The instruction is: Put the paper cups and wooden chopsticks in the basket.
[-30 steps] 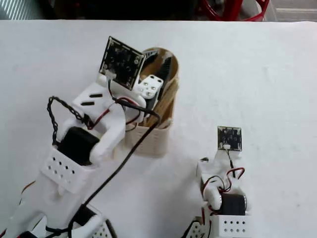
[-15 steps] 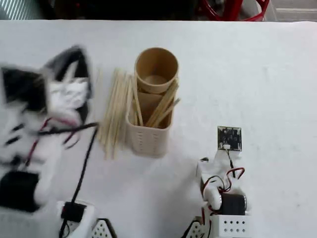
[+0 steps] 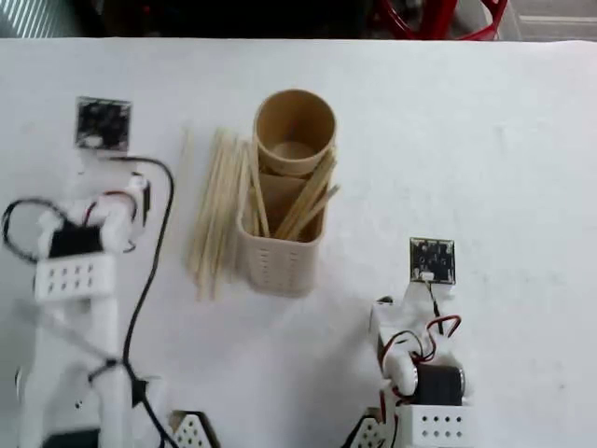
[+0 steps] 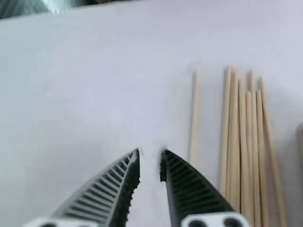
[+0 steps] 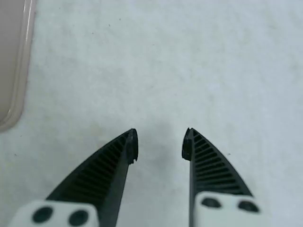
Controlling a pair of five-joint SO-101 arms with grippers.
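A beige perforated basket [image 3: 278,259] stands mid-table with stacked paper cups [image 3: 295,131] standing upright in it and a few wooden chopsticks [image 3: 310,201] leaning inside. Several more chopsticks [image 3: 215,217] lie in a loose bundle on the table just left of the basket. In the left wrist view my left gripper [image 4: 149,163] is narrowly open and empty above bare table, with that bundle [image 4: 246,142] beside it. My left arm [image 3: 79,243] stands left of the bundle. My right gripper [image 5: 160,142] is open and empty over the table, near the basket's wall [image 5: 13,61].
The white table [image 3: 485,140] is bare to the right of the basket and behind it. My right arm [image 3: 420,359] sits near the front edge, right of the basket. Red and dark objects lie beyond the far edge.
My left arm has swung from above the basket back to the left side of the table, uncovering the cups and the chopstick bundle. The right arm has not moved.
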